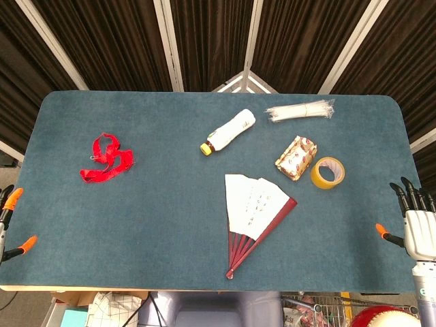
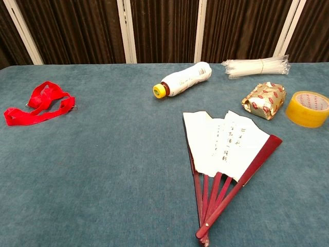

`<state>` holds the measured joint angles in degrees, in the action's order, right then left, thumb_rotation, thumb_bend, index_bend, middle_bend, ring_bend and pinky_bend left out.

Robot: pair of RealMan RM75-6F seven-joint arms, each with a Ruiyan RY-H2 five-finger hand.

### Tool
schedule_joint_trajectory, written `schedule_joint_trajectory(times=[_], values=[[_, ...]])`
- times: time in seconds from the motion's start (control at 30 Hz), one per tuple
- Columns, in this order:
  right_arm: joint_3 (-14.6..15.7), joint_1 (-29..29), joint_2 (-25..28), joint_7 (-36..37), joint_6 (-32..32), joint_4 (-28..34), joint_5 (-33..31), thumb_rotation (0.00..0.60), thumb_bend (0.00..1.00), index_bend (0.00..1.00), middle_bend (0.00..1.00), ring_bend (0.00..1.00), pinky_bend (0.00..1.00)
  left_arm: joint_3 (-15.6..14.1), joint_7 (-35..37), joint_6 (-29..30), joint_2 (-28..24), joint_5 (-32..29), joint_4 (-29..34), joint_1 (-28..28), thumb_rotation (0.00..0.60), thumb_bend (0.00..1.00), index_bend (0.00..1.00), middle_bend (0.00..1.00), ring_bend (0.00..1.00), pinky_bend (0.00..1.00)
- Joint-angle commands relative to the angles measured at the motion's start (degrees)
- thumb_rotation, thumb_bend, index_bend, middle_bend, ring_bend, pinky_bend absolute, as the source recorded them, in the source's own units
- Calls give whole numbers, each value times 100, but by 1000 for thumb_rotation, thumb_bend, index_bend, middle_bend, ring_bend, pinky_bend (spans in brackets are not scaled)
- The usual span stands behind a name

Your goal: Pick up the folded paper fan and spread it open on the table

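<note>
The paper fan (image 1: 253, 211) (image 2: 224, 149) lies partly spread on the blue table, right of centre. Its white leaf with dark writing points away from me and its red ribs meet at a pivot near the front edge. My left hand (image 1: 8, 225) hangs off the table's left edge with orange-tipped fingers apart, holding nothing. My right hand (image 1: 414, 221) sits over the right edge, fingers spread and empty. Both hands are far from the fan. The chest view shows neither hand.
A red ribbon (image 1: 105, 158) (image 2: 37, 107) lies at the left. Behind the fan lie a white bottle with a yellow cap (image 1: 228, 131) (image 2: 184, 80), a bundle of clear straws (image 1: 300, 110) (image 2: 256, 67), a wrapped packet (image 1: 296, 157) (image 2: 264, 100) and a yellow tape roll (image 1: 328, 173) (image 2: 309, 108).
</note>
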<state>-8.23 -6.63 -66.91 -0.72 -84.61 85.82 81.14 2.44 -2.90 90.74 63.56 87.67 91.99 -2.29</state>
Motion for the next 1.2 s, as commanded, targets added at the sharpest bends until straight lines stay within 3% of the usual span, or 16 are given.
schedule_joint_trajectory(times=[0.03, 0.57, 0.9, 1.1, 1.2], values=[[6, -16, -8, 13, 18, 1, 17, 600, 183, 154, 92, 173, 132, -2, -23, 0, -5, -11, 9, 9, 600, 165, 0, 23, 0, 62], [77, -86, 2, 332, 117, 39, 199, 600, 183, 154, 92, 172, 131, 4, -116, 21, 19, 10, 34, 22, 600, 165, 0, 23, 0, 62], [221, -163, -58, 549, 50, 51, 634, 600, 183, 154, 92, 172, 131, -14, -101, 111, -2, 75, 55, 70, 600, 165, 0, 23, 0, 62], [482, -363, -157, 952, 219, 50, 1207, 600, 183, 163, 92, 173, 132, 2, -10, 133, -42, 47, 74, 93, 600, 165, 0, 23, 0, 62], [650, -587, -408, 1198, 322, -286, 1688, 600, 183, 189, 92, 172, 133, 13, 64, 161, -61, 55, 60, 103, 600, 165, 0, 23, 0, 62]])
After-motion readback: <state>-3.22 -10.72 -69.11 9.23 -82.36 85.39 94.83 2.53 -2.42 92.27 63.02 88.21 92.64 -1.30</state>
